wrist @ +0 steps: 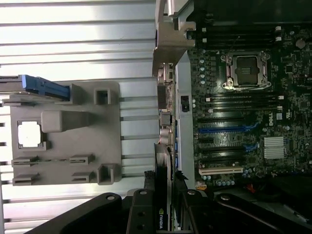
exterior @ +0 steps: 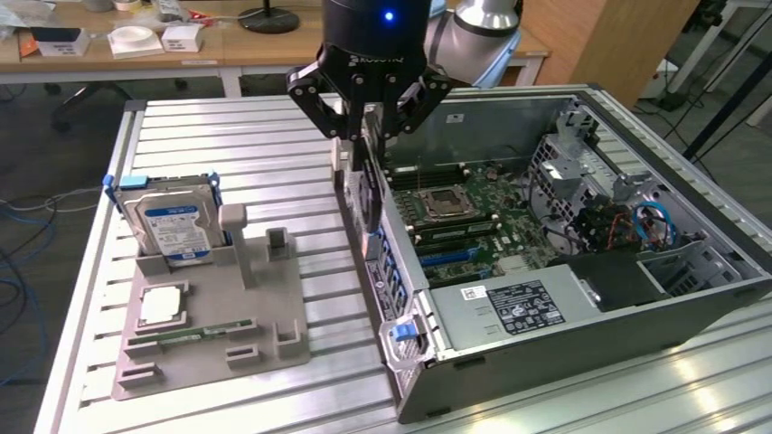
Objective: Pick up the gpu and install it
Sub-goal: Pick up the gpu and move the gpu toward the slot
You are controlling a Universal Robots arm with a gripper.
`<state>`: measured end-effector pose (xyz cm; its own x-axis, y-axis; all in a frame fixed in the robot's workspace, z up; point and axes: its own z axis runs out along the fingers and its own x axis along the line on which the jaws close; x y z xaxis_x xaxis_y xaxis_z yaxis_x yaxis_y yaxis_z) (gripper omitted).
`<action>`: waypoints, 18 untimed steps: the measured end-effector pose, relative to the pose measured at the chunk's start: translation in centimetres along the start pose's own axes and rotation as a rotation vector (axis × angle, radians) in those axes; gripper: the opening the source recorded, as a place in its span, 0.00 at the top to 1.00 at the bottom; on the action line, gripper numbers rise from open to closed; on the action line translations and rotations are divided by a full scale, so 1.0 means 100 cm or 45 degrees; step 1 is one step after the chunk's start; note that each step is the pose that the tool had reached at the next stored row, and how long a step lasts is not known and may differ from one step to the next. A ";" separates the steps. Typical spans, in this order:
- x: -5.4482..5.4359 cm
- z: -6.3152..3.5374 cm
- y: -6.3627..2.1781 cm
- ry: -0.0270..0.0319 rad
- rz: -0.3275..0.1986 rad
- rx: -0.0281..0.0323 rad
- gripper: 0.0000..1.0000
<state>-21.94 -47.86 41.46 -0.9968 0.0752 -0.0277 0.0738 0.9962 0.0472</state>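
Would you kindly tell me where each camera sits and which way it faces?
Exterior view: off the arm, raised, looking down at the computer case and grey tray; shows the gripper holding the gpu.
Wrist view: on the wrist, looking down along the gpu at the motherboard; shows the gripper.
Shared: gripper, gpu, computer case, grey tray.

The arm (exterior: pixel 489 18) hangs its wrist vertically, the black gripper (exterior: pixel 368 132) pointing straight down. Both fingers (exterior: pixel 342 119) press the faces of the gpu (wrist: pixel 162 187) clamped between them.
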 end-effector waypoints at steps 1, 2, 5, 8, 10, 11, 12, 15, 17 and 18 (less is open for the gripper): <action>0.000 0.0000 0.0000 0.0000 0.000 -0.0001 0.74; -0.001 0.0000 0.0001 0.0000 0.000 -0.0001 0.74; -0.002 0.0000 0.0002 0.0000 0.000 0.0000 0.74; -0.002 0.0000 0.0002 0.0000 0.000 0.0000 0.74; -0.002 0.0001 0.0002 0.0000 0.000 -0.0001 0.74; -0.002 0.0001 0.0002 0.0000 0.000 0.0001 0.74; -0.002 0.0001 0.0002 0.0000 0.000 -0.0001 0.74; -0.003 0.0001 0.0002 -0.0001 0.000 -0.0001 0.74; -0.004 0.0001 0.0003 0.0000 0.000 0.0001 0.74; -0.004 0.0001 0.0003 0.0000 0.000 0.0000 0.74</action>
<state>-21.53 -47.86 41.45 -0.9968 0.0752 -0.0277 0.0738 0.9962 0.0472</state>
